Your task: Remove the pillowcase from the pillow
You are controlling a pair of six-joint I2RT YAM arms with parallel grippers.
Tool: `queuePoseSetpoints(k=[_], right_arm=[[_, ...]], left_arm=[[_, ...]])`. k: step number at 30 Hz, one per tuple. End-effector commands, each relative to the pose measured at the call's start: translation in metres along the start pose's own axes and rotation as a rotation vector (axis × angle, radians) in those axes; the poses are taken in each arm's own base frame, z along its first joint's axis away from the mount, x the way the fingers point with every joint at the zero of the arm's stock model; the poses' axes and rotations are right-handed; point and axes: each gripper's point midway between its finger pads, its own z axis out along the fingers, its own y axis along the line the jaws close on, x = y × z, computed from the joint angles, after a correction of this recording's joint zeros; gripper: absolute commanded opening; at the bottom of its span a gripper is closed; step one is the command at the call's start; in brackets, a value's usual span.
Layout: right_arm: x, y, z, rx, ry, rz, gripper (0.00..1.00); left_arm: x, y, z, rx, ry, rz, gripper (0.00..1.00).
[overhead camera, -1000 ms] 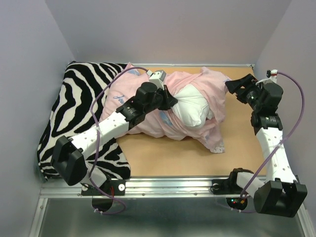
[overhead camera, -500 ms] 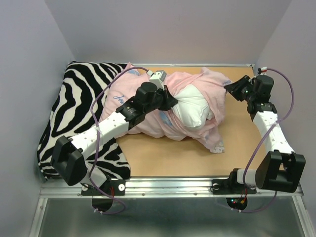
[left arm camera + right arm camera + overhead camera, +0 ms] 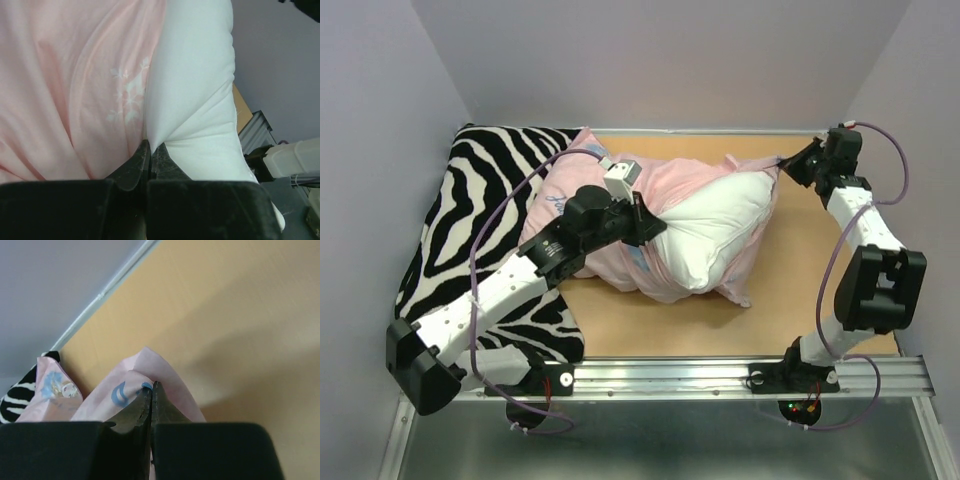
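Tan bench point(image 3: 650, 325) carries the pillow point(image 3: 720, 235), partly out of the pillowcase point(image 3: 675, 180). Left end effector point(image 3: 150, 149) pinches white pillow fabric, and right end effector point(image 3: 151, 388) clamps a pink case corner. Best to draw them apart steadily, grips firm.

Pillow point(image 3: 715, 235) perhaps half out of pillowcase point(image 3: 675, 180)

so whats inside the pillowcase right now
The white pillow, its right part bulging out of the open pillowcase. The rest of the inside is hidden under the pink fabric.
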Motion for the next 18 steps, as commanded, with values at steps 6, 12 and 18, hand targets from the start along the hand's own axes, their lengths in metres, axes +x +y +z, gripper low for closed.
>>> queuePoseSetpoints(k=[6,12,18], right_arm=[[0.033,-0.034,0.074,0.047,0.067,0.026,0.01],[0.094,-0.021,0.083,-0.002,0.129,-0.037,0.00],[0.113,0.001,0.072,-0.108,0.185,-0.077,0.01]], left_arm=[[-0.077,-0.038,-0.068,0.085,-0.261,0.044,0.00],[-0.162,-0.079,-0.098,0.183,-0.555,-0.047,0.00],[-0.225,-0.090,-0.093,0.153,-0.724,-0.091,0.00]])
